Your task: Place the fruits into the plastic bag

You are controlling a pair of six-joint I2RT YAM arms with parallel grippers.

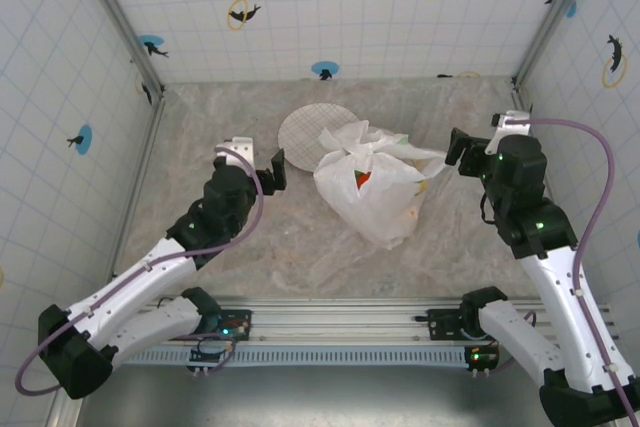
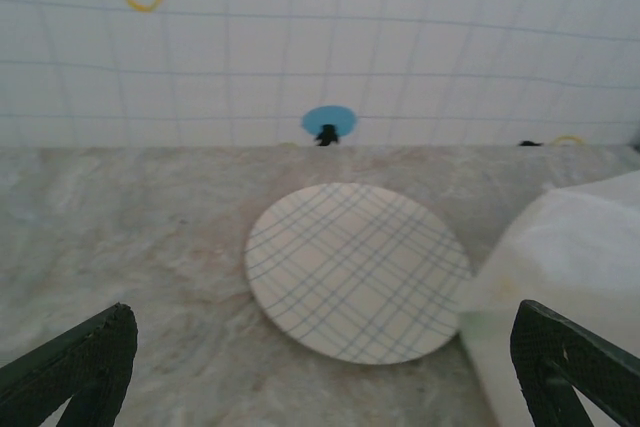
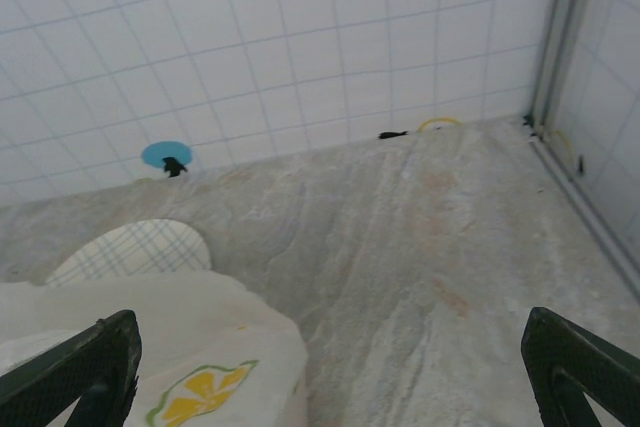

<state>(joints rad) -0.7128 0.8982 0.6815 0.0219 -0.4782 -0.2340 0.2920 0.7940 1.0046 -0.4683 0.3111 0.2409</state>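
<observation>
Lying crumpled on the marbled surface (image 1: 220, 237), the plastic bag (image 1: 372, 192) is seen at the edge of the plate (image 1: 303, 127), with a red fruit (image 1: 362, 179) glimpsed inside. The left tool (image 1: 272, 171) and right tool (image 1: 458, 151) are held wide open and empty, one at either side of the bag.

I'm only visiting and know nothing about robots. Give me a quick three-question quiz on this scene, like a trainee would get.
1. True or false: the plate sits on top of the plastic bag.
2. The plastic bag is printed with: A) citrus slices B) dolphins C) stripes.
3. Fill in: the left gripper and right gripper both stand ____.
Key: 1 false; 2 A; 3 open.
</observation>
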